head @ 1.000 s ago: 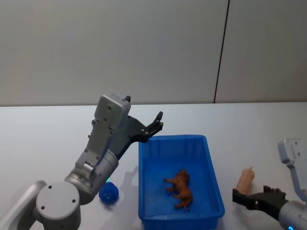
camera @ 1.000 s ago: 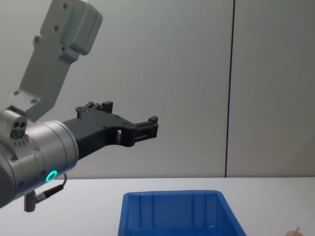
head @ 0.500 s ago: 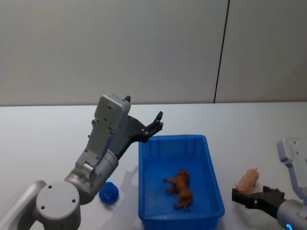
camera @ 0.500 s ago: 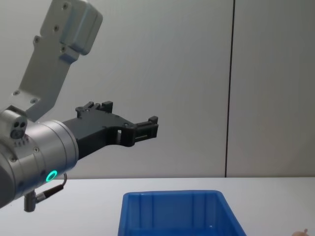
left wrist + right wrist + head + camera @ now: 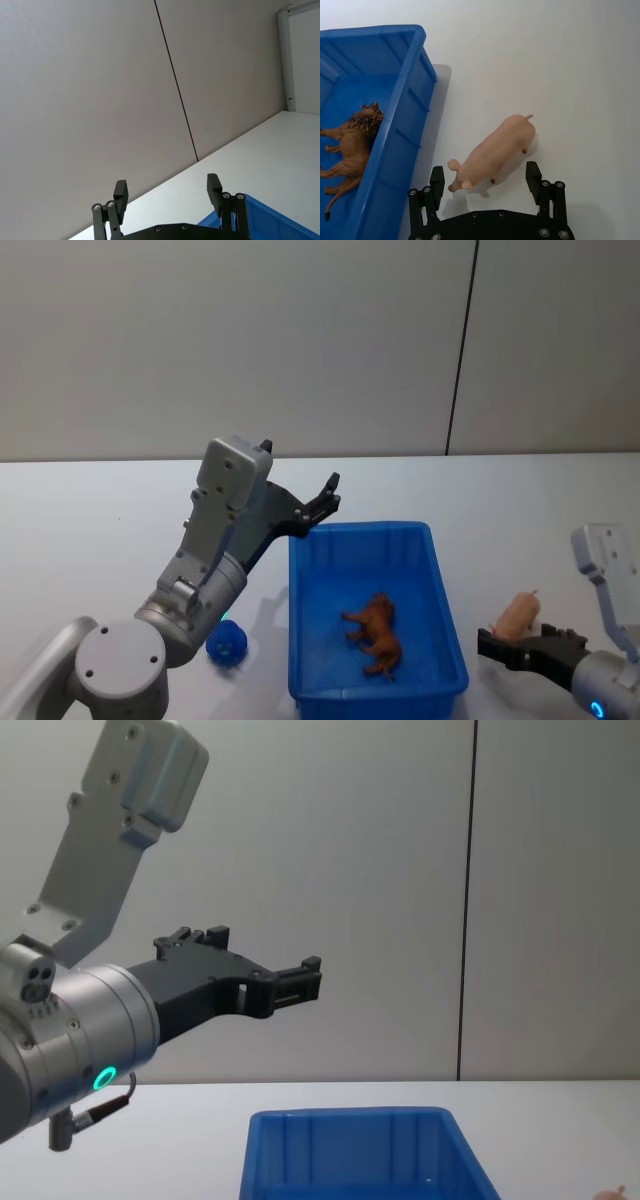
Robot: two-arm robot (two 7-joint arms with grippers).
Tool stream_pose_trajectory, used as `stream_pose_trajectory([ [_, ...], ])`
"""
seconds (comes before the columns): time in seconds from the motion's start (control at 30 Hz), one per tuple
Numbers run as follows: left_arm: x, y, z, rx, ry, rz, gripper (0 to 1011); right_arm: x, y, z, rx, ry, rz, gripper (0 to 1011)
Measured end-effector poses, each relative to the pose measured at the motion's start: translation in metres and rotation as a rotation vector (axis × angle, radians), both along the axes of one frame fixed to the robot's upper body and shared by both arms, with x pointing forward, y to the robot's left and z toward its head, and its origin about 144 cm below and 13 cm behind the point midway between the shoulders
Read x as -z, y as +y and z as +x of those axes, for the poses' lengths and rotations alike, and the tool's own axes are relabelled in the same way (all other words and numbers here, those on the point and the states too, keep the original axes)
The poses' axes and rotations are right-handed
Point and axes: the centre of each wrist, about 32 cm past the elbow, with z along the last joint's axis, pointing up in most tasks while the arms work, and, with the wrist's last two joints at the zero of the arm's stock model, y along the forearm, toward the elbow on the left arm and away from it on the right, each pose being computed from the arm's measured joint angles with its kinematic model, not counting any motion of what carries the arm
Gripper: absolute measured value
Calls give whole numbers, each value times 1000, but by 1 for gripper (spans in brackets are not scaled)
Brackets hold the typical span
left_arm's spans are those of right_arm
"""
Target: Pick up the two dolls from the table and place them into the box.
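Inside box point(image 5: 360, 529), brown doll point(image 5: 375, 634), pink doll point(image 5: 517, 615) outside

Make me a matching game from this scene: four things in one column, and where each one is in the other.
1 lion toy
2 pig toy
3 left gripper
4 blue ball

A on the table, left of the blue box
B lying inside the box
C raised in the air, open
D on the table, by the open right gripper

Pairs: 1-B, 2-D, 3-C, 4-A
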Motion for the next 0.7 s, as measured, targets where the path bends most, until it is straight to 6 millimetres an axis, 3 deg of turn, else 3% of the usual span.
stream_pose_trajectory([
  [0.7, 0, 0, 0, 0, 0, 0, 1001, 3, 9, 13, -4, 19, 14, 1001],
])
